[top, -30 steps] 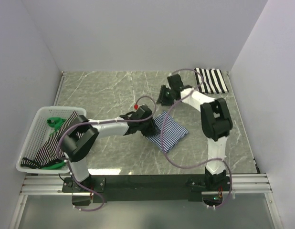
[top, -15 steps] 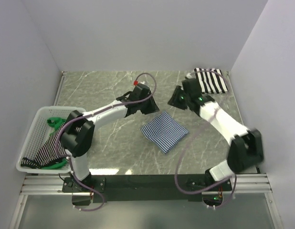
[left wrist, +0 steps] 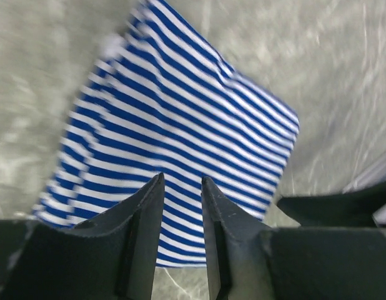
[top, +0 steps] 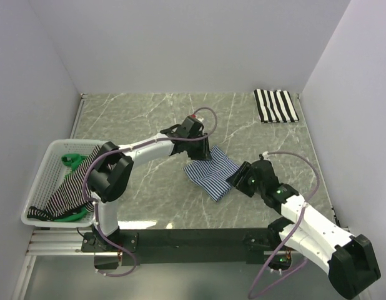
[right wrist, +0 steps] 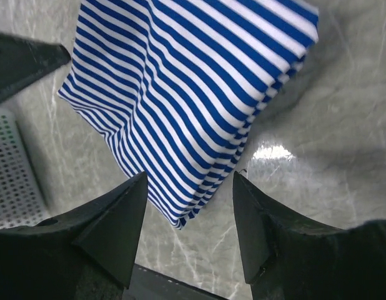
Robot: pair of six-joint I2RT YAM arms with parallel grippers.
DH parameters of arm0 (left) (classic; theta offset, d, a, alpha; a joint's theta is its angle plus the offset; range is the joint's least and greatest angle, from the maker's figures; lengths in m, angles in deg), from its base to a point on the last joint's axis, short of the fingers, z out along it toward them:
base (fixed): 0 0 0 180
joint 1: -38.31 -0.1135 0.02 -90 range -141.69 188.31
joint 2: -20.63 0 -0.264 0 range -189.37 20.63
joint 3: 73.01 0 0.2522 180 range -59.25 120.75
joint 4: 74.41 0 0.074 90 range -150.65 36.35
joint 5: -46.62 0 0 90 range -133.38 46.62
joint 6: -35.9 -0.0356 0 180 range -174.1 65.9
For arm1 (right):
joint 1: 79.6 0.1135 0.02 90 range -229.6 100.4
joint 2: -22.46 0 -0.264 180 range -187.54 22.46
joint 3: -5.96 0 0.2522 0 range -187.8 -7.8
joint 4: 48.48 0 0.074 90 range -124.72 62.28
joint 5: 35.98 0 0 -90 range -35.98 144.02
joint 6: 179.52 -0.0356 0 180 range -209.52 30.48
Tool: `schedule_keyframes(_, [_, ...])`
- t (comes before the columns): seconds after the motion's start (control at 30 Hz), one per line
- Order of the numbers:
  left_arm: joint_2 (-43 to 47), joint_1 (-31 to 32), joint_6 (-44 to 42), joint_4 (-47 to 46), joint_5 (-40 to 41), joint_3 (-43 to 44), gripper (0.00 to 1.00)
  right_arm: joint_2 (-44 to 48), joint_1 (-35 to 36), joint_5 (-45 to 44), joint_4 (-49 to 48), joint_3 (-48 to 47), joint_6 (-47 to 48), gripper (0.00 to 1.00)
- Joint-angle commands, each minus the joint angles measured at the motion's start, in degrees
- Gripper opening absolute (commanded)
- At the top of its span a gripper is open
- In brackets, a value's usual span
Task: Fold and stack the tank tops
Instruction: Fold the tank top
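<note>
A folded navy-and-white thin-striped tank top lies flat mid-table; it also shows in the left wrist view and the right wrist view. My left gripper hovers over its far edge, jaws slightly apart and empty. My right gripper is wide open and empty at the top's near right corner. A folded broad black-and-white striped tank top lies at the back right. More striped tops lie in the basket.
A white plastic mesh basket stands at the left edge and also holds a green item. White walls close the table in on the left, back and right. The right arm stretches low along the near right of the table.
My right arm has swung from the back right, near the black-and-white top, down to the folded navy top's near right corner. My left gripper lifted off that top, then came back over its far edge.
</note>
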Motion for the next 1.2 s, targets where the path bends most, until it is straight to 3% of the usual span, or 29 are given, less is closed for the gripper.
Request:
schedule_keyframes(0.0, [3.01,3.46,-2.11,-1.58,-5.01,-2.37,0.35,2.67,0.92,0.51,-7.21,3.97,-8.08,0.64])
schedule_keyframes(0.2, [5.82,6.97,1.32,-5.97,-6.95,-11.86,0.33,6.28,2.77,-2.04,-11.34,10.56,-13.71,0.66])
schedule_keyframes(0.43, [3.9,9.35,2.99,-6.86,-5.9,-13.54,0.32,4.97,4.7,-4.76,-16.09,14.61,-17.41,0.67])
schedule_keyframes(0.67, [3.63,9.35,4.75,-6.77,-4.93,-13.28,0.31,0.57,9.36,-8.89,-14.25,13.73,-19.96,0.67])
schedule_keyframes(0.87, [3.45,9.26,5.89,-7.47,-5.37,-13.19,0.31,-1.45,10.41,-11.44,-12.67,13.65,-21.98,0.61])
schedule_keyframes(1.17, [4.07,9.0,6.42,-7.21,-7.21,-12.4,0.31,-10.68,10.33,-14.16,-11.7,7.94,-17.77,0.51])
